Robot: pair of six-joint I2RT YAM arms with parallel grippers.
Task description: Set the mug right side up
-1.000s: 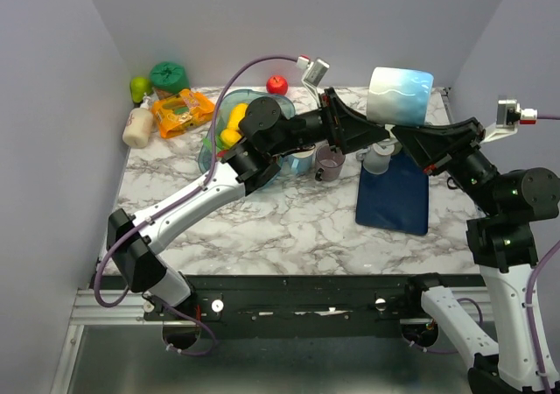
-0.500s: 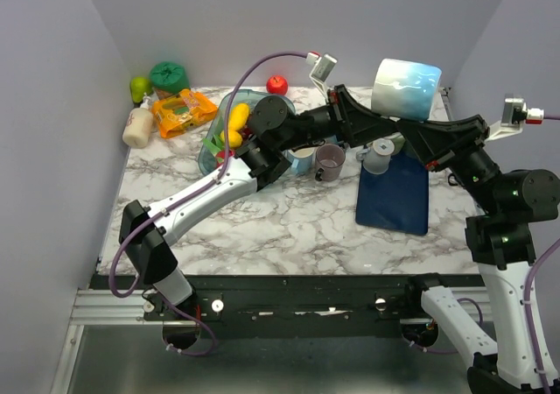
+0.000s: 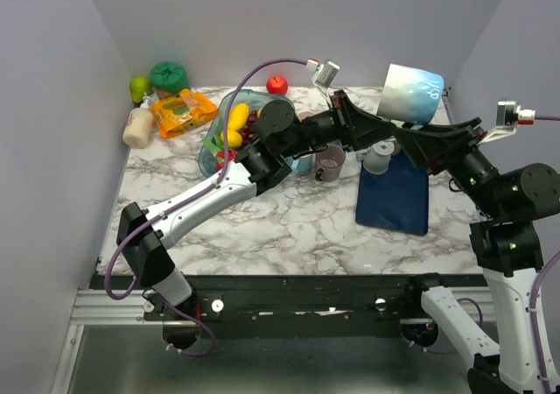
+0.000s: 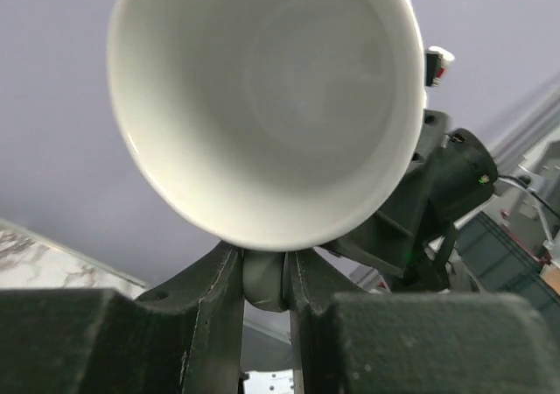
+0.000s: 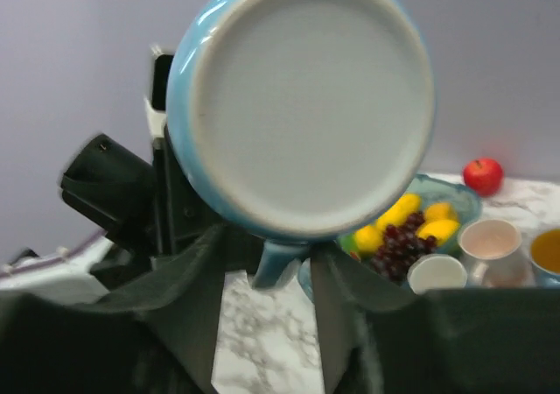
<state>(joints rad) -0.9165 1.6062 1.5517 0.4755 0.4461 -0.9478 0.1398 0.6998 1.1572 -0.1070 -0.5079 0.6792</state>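
The mug (image 3: 410,94), light blue outside and white inside, hangs in the air above the back right of the table, tipped on its side. In the left wrist view its white mouth (image 4: 262,105) faces the camera. My left gripper (image 4: 265,270) is shut on the mug's handle (image 4: 265,282). From the right wrist I see the mug's flat base (image 5: 306,96). My right gripper (image 5: 276,267) stands open around the same handle (image 5: 280,263), with a gap on each side. From above, both grippers meet just under the mug, left gripper (image 3: 390,130) and right gripper (image 3: 409,135).
A blue cloth (image 3: 394,197) lies below the mug, with a grey cup (image 3: 379,158) at its far end and a mauve cup (image 3: 330,160) beside it. A fruit bowl (image 3: 229,123), an apple (image 3: 277,85), an orange packet (image 3: 182,111) and a bottle (image 3: 138,127) sit at the back left.
My left gripper has closed on the handle and my right gripper has opened off it. The mug has moved slightly to the right.
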